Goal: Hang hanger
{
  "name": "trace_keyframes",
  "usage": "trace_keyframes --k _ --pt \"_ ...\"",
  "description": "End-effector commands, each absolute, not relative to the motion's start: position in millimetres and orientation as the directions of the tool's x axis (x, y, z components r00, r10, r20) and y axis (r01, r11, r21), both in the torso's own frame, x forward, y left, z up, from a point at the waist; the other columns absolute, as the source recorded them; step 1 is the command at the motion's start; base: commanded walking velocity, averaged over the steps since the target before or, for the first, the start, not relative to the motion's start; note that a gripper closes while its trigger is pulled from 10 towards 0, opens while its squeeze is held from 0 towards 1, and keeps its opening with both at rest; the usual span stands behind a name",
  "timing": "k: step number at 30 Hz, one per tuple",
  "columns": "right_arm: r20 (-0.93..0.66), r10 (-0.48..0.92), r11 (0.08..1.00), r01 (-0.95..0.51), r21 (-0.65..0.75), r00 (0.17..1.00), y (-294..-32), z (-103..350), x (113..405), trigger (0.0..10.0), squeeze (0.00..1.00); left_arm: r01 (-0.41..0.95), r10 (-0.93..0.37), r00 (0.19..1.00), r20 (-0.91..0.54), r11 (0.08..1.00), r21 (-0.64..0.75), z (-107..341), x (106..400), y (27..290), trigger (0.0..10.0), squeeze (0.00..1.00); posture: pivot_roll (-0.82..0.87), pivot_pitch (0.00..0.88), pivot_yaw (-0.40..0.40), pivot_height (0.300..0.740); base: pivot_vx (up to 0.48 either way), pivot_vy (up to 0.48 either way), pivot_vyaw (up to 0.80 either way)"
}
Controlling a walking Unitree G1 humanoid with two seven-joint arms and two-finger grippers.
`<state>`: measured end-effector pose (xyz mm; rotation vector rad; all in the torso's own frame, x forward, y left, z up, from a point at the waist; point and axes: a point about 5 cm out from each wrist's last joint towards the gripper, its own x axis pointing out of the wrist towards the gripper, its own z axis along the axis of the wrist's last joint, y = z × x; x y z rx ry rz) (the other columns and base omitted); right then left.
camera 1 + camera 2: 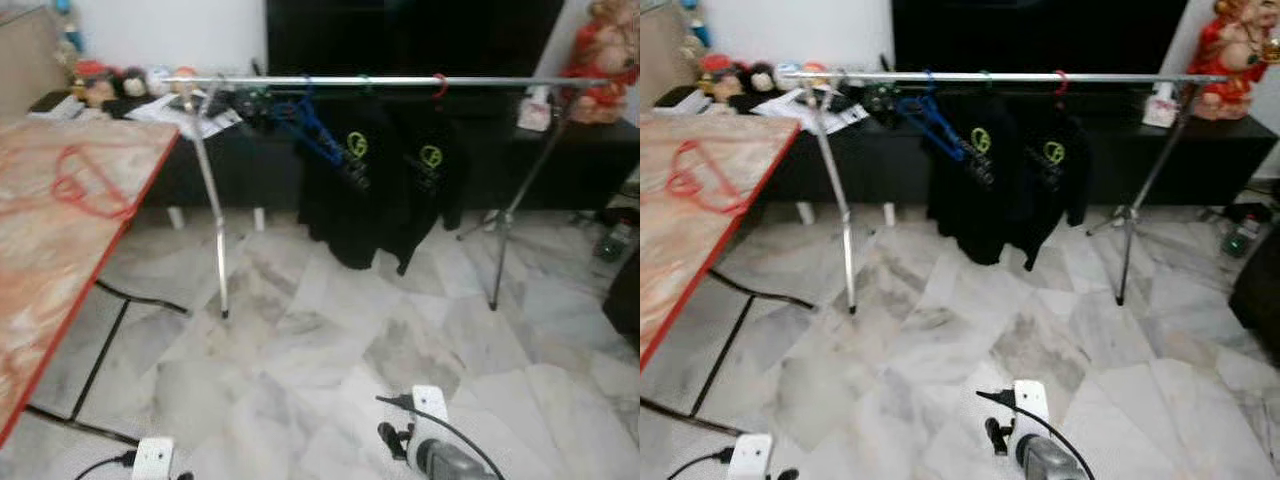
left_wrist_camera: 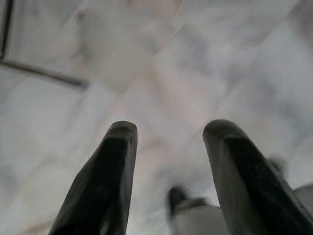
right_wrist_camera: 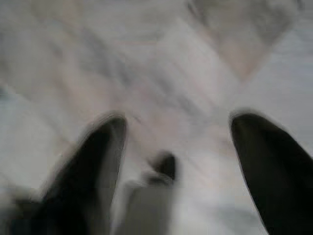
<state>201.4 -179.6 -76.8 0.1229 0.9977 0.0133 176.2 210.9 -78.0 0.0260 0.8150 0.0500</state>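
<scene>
Left eye view: red hanger point(image 1: 85, 185) lying flat on wooden table point(image 1: 60, 290), well left of rail point(image 1: 400, 80). Blue hanger point(image 1: 305, 122) and two black shirts point(image 1: 380, 180) hanging from rail. Judging step: approaching table; best squaring up to hanger, gripping near hook.

Right eye view: showing same layout, plus red statue point(image 1: 1230, 55) beyond rail's right end.

Left wrist view: left gripper point(image 2: 168, 142) pointing at marble floor point(image 2: 195, 58), fingers parted, holding nothing.

Right wrist view: blurred; right gripper point(image 3: 178, 142) spread wide, empty.

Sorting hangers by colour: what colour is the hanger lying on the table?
Red hanger, clearest in the left eye view, on the table.
</scene>
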Motion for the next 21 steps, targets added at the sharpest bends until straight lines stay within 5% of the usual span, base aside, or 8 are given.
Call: trace_keyframes --k 1,21 --pt "-0.809 0.105 0.99 0.019 0.142 0.579 -164.1 -70.4 215.1 10.0 0.0 -0.069 0.103 0.624 -0.775 0.995 0.077 -84.7 156.1 227.5 10.0 0.0 -0.02 0.0 -0.026 0.74 0.289 0.0 0.0" --pt "-0.802 0.104 0.989 0.022 0.144 0.589 -165.6 -69.1 216.8 10.0 0.0 -0.077 0.109 0.565 -0.818 0.994 0.079 -89.7 143.6 233.5 10.0 0.0 -0.02 0.0 -0.029 0.74 0.291 0.0 0.0"
